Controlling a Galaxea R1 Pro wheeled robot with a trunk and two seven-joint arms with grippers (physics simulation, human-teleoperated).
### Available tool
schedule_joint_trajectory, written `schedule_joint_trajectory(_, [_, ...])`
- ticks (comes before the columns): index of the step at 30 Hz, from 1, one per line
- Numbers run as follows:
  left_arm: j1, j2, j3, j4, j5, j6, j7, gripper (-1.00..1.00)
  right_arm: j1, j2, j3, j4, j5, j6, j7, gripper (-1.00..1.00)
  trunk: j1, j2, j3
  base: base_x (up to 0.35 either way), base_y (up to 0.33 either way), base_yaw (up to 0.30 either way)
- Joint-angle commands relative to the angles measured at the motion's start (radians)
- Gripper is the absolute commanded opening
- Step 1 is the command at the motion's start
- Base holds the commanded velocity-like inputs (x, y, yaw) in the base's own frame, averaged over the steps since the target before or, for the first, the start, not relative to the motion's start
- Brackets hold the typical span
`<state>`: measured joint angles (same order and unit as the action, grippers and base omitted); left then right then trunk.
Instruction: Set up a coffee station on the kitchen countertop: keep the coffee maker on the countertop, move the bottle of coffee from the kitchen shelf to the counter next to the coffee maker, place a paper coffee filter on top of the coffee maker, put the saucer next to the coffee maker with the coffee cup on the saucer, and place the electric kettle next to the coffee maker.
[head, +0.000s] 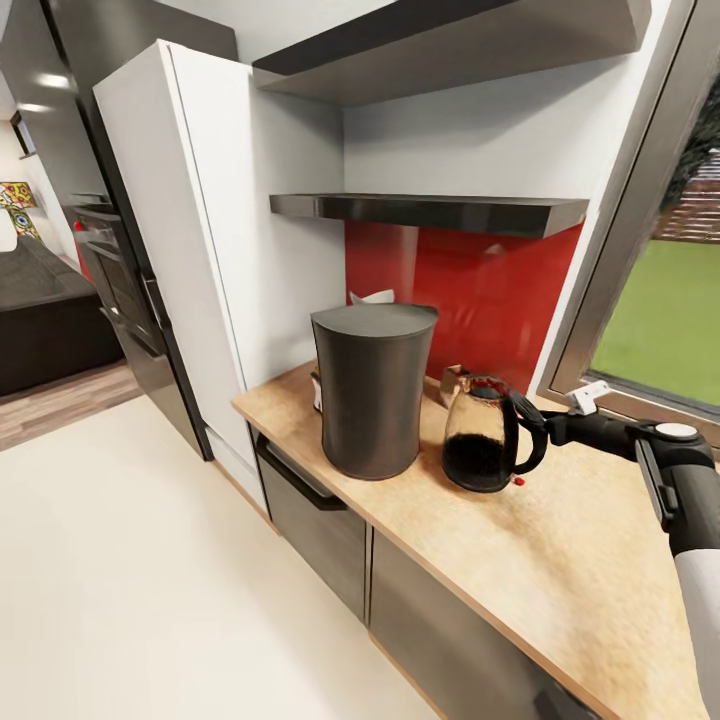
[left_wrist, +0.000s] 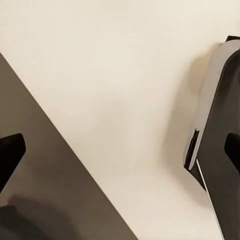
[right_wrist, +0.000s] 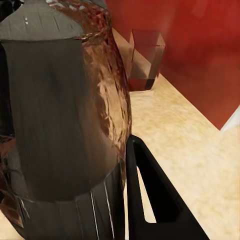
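1 kettle (head: 482, 435), 1 coffee maker (head: 372, 388) on countertop (head: 560, 560).

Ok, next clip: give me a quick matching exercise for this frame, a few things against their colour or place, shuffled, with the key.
Things:
1. coffee maker
2. kettle
3. back wall panel
4. right gripper

Descriptions:
A. red, behind the counter
B. at the kettle's handle
C. tall dark grey cylinder near the counter's front edge
D. shiny and brownish, standing just right of the coffee maker in the head view

Pairs: 1-C, 2-D, 3-A, 4-B
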<state>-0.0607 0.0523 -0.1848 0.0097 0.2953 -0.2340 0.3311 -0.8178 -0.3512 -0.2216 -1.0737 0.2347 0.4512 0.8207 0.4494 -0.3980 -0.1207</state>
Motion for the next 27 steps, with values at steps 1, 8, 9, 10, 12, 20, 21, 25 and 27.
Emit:
schedule_joint_trajectory(1, [-0.001,0.000,-0.009,0.001,0.009,-0.003,0.002,1.00,-0.001,0.001,-0.002,0.002,0.003,0.004,0.008,-1.00,0.001,-0.002,-0.002,0.098,0.046,0.000])
schedule_joint_trajectory(8, [-0.001,0.000,-0.008,0.001,0.010,-0.003,0.002,1.00,-0.001,0.001,-0.002,0.027,0.002,-0.022,0.008,-1.00,0.001,-0.002,-0.002,0.080,0.060,0.000])
schedule_joint_trajectory(9, [-0.001,0.000,-0.008,0.001,0.010,-0.003,0.002,1.00,-0.001,0.001,-0.002,0.028,0.002,-0.023,0.008,-1.00,0.001,-0.002,-0.002,0.012,0.010,0.000])
schedule_joint_trajectory(10, [-0.001,0.000,-0.008,0.001,0.010,-0.003,0.002,1.00,-0.001,0.001,-0.002,0.032,0.002,-0.025,0.008,-1.00,0.001,-0.002,-0.002,0.006,0.005,0.000])
schedule_joint_trajectory(12, [-0.001,0.000,-0.008,0.001,0.010,-0.003,0.002,1.00,-0.001,0.001,-0.002,0.038,0.002,-0.026,0.008,-1.00,0.001,-0.002,-0.002,0.003,0.003,0.000])
schedule_joint_trajectory(20, [-0.001,0.000,-0.008,0.001,0.010,-0.003,0.002,1.00,-0.001,0.001,-0.004,0.041,0.001,-0.028,0.008,-1.00,0.001,-0.002,-0.002,0.000,0.000,0.000])
schedule_joint_trajectory(21, [-0.001,0.000,-0.008,0.001,0.010,-0.003,0.002,1.00,-0.001,0.001,-0.005,0.041,0.001,-0.028,0.007,-1.00,0.001,-0.002,-0.002,0.000,0.000,0.000])
schedule_joint_trajectory(25, [-0.001,0.000,-0.008,0.001,0.010,-0.003,0.002,1.00,-0.001,0.001,-0.007,0.047,0.000,-0.028,0.007,-1.00,0.001,-0.002,-0.002,0.000,0.000,0.000])
schedule_joint_trajectory(27, [-0.001,0.000,-0.008,0.001,0.010,-0.002,0.002,1.00,-0.001,0.001,-0.007,0.054,0.000,-0.028,0.007,-1.00,0.001,-0.002,-0.002,0.000,0.000,0.000])
